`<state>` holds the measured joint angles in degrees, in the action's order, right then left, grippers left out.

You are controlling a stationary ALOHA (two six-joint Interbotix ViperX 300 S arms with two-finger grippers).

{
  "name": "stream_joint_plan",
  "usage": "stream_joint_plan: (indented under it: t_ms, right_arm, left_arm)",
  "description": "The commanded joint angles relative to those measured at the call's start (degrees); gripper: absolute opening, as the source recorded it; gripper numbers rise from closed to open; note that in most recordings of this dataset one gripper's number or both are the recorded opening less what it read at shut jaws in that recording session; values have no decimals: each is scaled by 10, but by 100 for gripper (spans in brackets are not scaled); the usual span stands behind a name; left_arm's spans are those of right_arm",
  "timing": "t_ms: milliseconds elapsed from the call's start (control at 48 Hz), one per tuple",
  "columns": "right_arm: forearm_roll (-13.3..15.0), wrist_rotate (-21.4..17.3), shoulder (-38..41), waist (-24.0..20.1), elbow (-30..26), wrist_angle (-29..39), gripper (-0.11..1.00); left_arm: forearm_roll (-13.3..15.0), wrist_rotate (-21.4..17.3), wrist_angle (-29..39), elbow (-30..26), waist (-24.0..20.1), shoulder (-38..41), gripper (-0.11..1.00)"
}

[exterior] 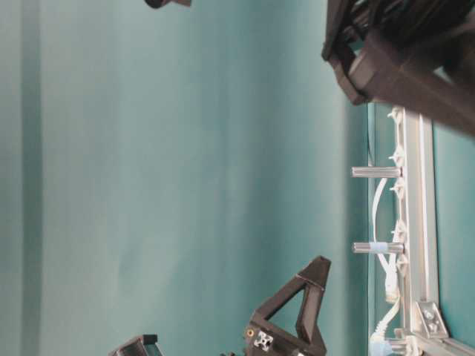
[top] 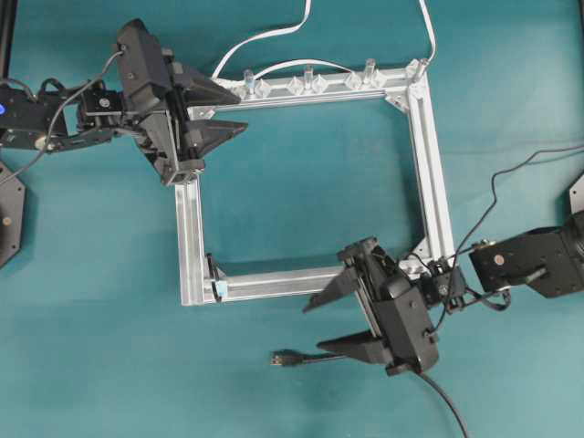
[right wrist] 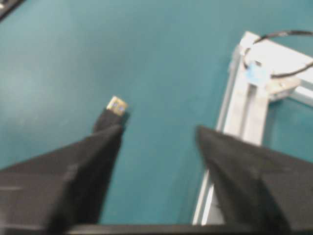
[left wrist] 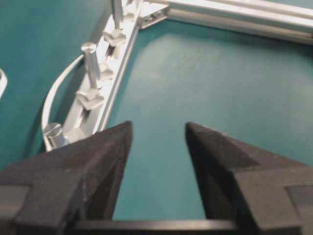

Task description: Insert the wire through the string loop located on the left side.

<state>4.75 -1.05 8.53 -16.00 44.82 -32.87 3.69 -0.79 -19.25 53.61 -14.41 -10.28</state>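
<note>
A: Both sets of fingers gape, holding nothing. The wire (top: 306, 358) lies on the bench, its plug just left of the right gripper (top: 330, 322).

B: Grip behind the plug, then aim left at the string loop (top: 215, 276) on the frame's (top: 190, 242) near-left corner; left gripper (top: 222, 110) waits far-left.

Left tool (top: 235, 111) and right tool (top: 321, 324) both gape, holding nothing.

Even bright light, blurry wrist views
</note>
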Motion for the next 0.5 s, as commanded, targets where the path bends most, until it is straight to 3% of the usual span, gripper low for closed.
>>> stream_joint_plan:
  t_ms: [0, 167, 480]
  right_arm:
    - [-4, -1, -18, 0, -7, -3, 86]
    - [-12, -1, -18, 0, -6, -2, 90]
    - [-62, -1, -1, -13, -6, -1, 90]
  left_arm:
    - [-2, -2, 8, -8, 4, -13, 59]
    - [-2, -2, 35, -9, 7, -18, 73]
    - [-2, -2, 53, 18, 9, -47, 74]
